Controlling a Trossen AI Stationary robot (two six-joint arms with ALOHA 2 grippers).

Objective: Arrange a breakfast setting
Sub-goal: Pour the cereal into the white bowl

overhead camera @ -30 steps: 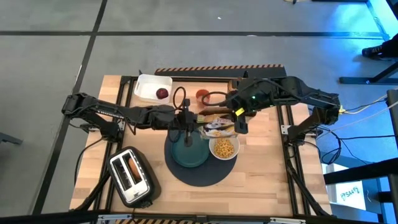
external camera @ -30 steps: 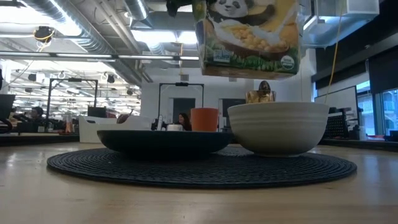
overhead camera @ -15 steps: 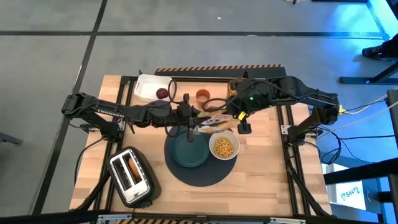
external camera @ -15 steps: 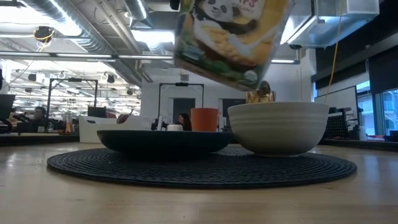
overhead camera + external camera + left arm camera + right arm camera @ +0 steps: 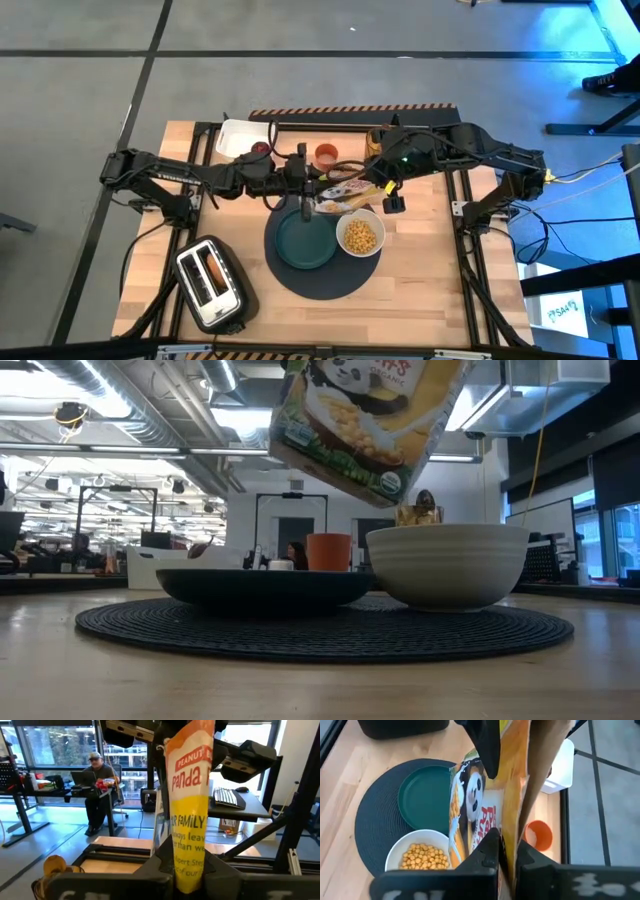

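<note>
A panda cereal box hangs tilted above the far part of the round dark-grey mat, with both grippers shut on it. My left gripper is at its left end and my right gripper at its right end. On the mat sit the teal plate and the white bowl, which holds cereal. The orange cup stands behind them. A dark red fruit lies in a white tray. My left gripper pinches a thin edge of the box at the narrow yellow side panel. The fingers come level from the table's left. The box is clear of the mat and tilted. My right gripper pinches an orange cardboard wall at the box's open end between its two fingers. It comes from the table's right. The box hangs clear above the bowl and plate, its panda face toward the wrist camera.
A black toaster stands at the near left of the table. An amber glass cup stands at the far right, behind the bowl. Bare wood lies near and right of the mat.
The cereal box, hanging upright over the bowl a second ago, has tipped to a slant and gone a little toward the far edge. The left gripper has risen, and the right has barely moved.
</note>
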